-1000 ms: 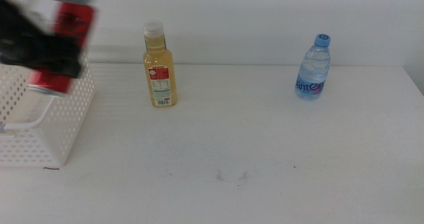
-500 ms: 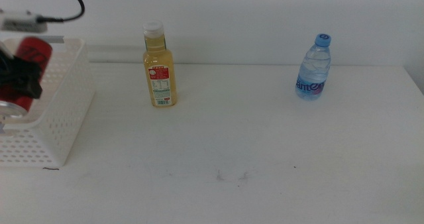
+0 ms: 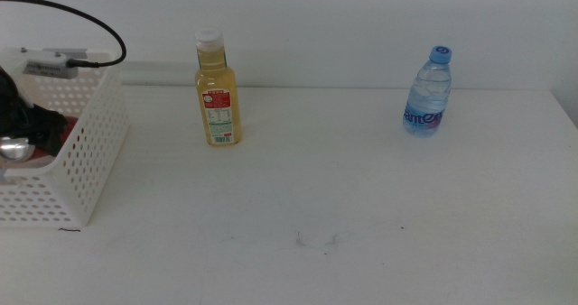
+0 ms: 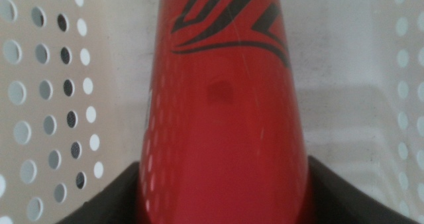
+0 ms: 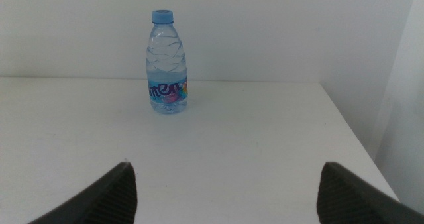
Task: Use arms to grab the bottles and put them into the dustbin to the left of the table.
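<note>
Dustbin [image 3: 86, 152] interior: claw-gripped red can [image 4: 225, 118].

a glossy red can [image 4: 225, 111] is seen inside a matt white perforated plastic dustbin [image 3: 86, 152], while clear, shiny plastic is shown by the water bottle [image 5: 166, 65].

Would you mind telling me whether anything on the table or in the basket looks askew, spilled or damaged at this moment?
Nothing stands out. The yellow juice bottle and water bottle stand upright and capped on the table. The left claw holds the red can inside the dustbin. The right claw waits open, facing the water bottle.
</note>
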### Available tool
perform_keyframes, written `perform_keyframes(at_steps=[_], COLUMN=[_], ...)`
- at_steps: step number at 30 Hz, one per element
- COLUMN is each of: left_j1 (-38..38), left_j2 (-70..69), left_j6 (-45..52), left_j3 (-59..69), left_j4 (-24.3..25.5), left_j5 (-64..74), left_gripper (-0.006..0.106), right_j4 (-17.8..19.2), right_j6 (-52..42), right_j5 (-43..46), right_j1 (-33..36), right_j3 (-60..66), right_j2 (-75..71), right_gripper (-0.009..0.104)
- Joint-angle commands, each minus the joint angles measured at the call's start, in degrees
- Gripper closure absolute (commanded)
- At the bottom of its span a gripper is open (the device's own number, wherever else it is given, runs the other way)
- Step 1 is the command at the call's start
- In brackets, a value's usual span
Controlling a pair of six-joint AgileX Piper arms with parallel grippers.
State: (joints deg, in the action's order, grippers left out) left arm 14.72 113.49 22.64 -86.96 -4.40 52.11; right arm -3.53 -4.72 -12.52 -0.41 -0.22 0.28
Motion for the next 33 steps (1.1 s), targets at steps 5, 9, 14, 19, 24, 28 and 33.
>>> perform_keyframes(at_steps=[5,9,14,19,24,28,33], left_j1=[0.06,0.06,-1.04,-7.0,-15.21,-23.2,-32.87], left_j2=[-2.13,-7.08,-16.04,-27.92,-40.68,-51.39,-57.17], left_j6=[-0.12,-0.56,-2.2,-2.08,-2.18,-3.84,-4.73], left_j3=[-0.81,-0.81,-0.81,-0.01,11.28,29.37,56.34], left_j4=[0.51,0.01,-2.67,-6.85,-7.66,-8.21,-10.62], left_j5=[-0.47,0.48,1.25,0.81,-8.85,-27.27,-65.43], left_gripper=[0.011,0.007,0.007,0.007,0.007,0.007,0.007], right_j4=[0.42,0.42,0.42,0.42,0.42,0.42,0.42], right_j6=[-0.23,-0.23,-0.23,-0.23,-0.23,-0.23,-0.23], right_j5=[0.42,0.42,0.42,0.42,0.42,0.42,0.42], right_j1=[-0.27,-0.27,-0.27,-0.27,-0.27,-0.27,-0.27], right_j3=[0.22,0.22,0.22,0.22,0.22,0.22,0.22], right_j2=[-0.28,-0.28,-0.28,-0.28,-0.28,-0.28,-0.28], right_gripper=[0.009,0.009,0.009,0.009,0.009,0.009,0.009])
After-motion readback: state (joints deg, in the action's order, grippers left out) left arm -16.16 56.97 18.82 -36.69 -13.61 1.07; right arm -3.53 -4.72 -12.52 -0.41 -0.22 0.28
